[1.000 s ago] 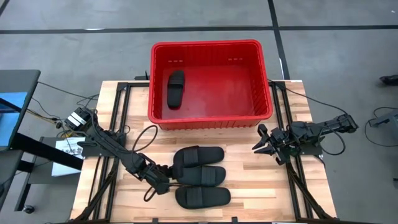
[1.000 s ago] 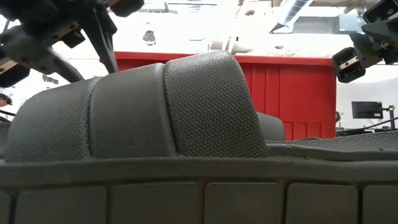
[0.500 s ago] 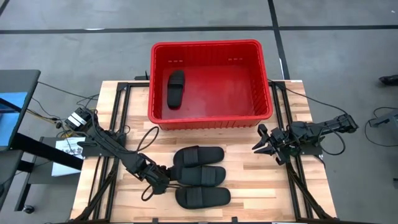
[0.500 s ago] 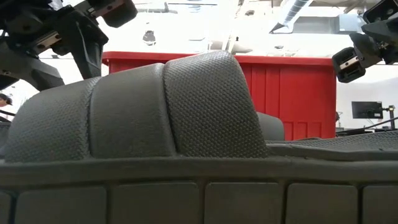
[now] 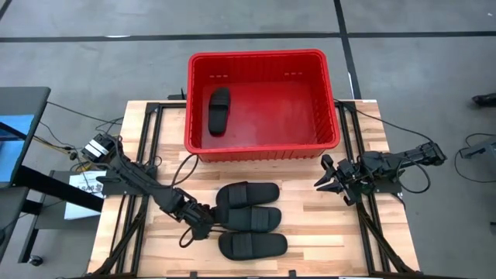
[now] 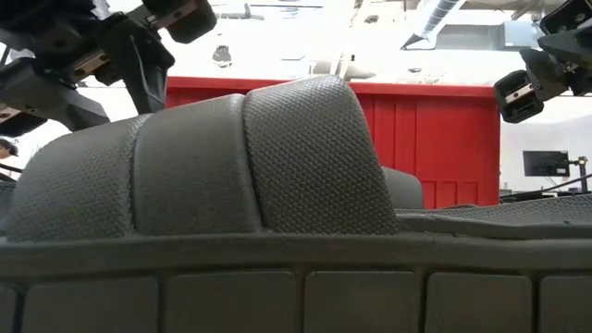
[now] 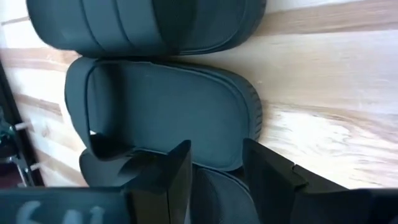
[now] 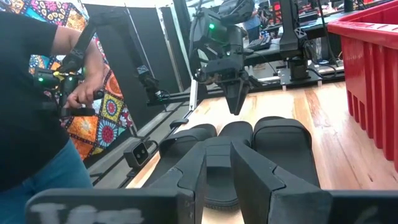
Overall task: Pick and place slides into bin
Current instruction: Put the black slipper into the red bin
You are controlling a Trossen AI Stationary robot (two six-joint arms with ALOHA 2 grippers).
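One matte black ribbed-strap slide (image 5: 218, 110) lies inside the bright red rectangular plastic bin (image 5: 263, 56). Three identical slides (image 5: 249, 221) remain on the wooden worktop (image 5: 310, 232). Left tool (image 5: 208, 226), fingers parted and empty, hovers at the middle slide's end; right tool (image 5: 325, 180) waits open beside the bin.

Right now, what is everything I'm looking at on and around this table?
bin: one, bright red, at the table's far edge.
slide in the bin: one, black, on the bin's floor near its left wall.
slides on the table: three, black, side by side in front of the bin.
table: one, light wood.
person: one, dark top, beyond the table in the right wrist view.
left gripper: dark, jaws open, at the middle slide's end.
right gripper: dark, jaws open, right of the slides.
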